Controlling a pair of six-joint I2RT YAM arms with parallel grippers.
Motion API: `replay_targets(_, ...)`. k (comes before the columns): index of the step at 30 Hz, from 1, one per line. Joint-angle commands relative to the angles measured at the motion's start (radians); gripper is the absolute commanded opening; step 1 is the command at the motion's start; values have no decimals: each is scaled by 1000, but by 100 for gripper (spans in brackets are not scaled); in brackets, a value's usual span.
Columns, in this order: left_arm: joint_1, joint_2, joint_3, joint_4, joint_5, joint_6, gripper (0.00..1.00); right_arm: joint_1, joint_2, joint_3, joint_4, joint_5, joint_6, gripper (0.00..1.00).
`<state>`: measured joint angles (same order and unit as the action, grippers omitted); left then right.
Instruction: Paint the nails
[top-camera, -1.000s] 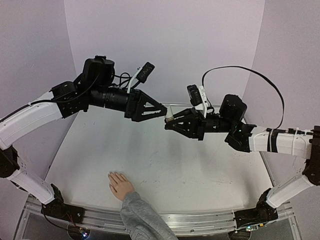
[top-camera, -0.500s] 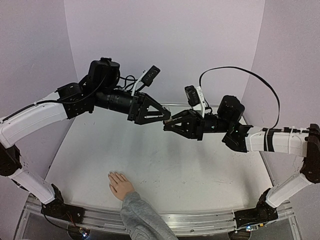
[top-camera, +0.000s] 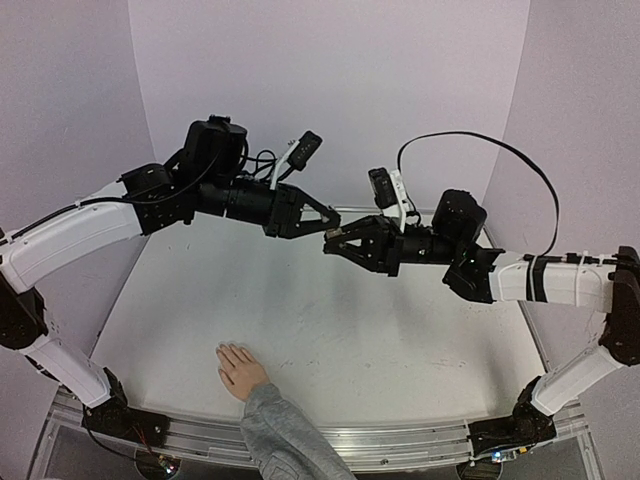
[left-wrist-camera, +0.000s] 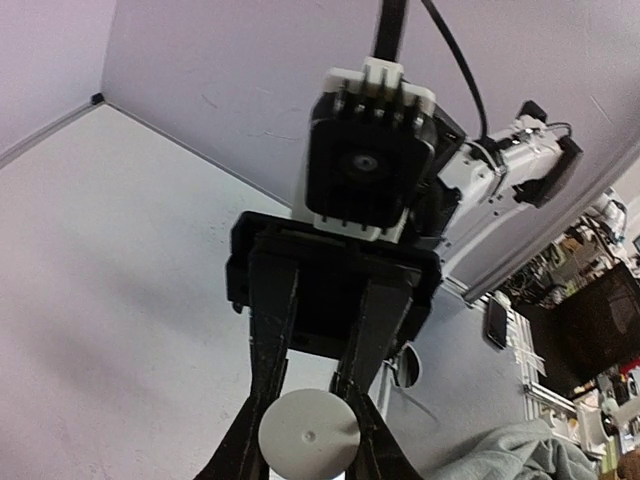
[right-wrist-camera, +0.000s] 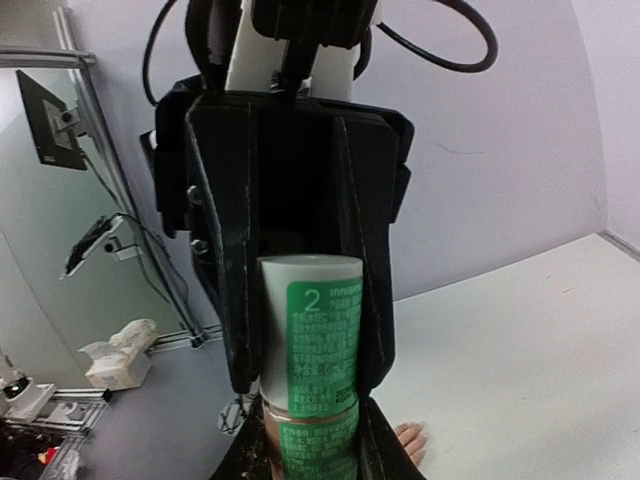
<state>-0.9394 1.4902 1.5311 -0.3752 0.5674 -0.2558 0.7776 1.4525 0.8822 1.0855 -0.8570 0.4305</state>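
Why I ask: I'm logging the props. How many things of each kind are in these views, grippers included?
grippers: 2, left gripper and right gripper
bottle, white with a green label: 1
mannequin hand: 1
total: 4

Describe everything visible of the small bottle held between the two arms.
The bottle is a small whitish cylinder, plastic-looking, with green printed labels, one showing a "2", and a coppery band between its two sections. It is held in mid-air over the far part of the table, across the line between the arms. The right tool is shut on one section, the left tool on the other. Its flat round end faces the left wrist camera. Nothing else touches it.
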Motion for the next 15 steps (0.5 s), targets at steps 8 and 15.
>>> replay_targets(8,-4,44,59,-106,-368,-124,7,272,-22,121,-90,1619,-489,0)
replay_targets(15,1,47,85,-122,-310,-107,32,244,6,133,-109,1068,-520,0)
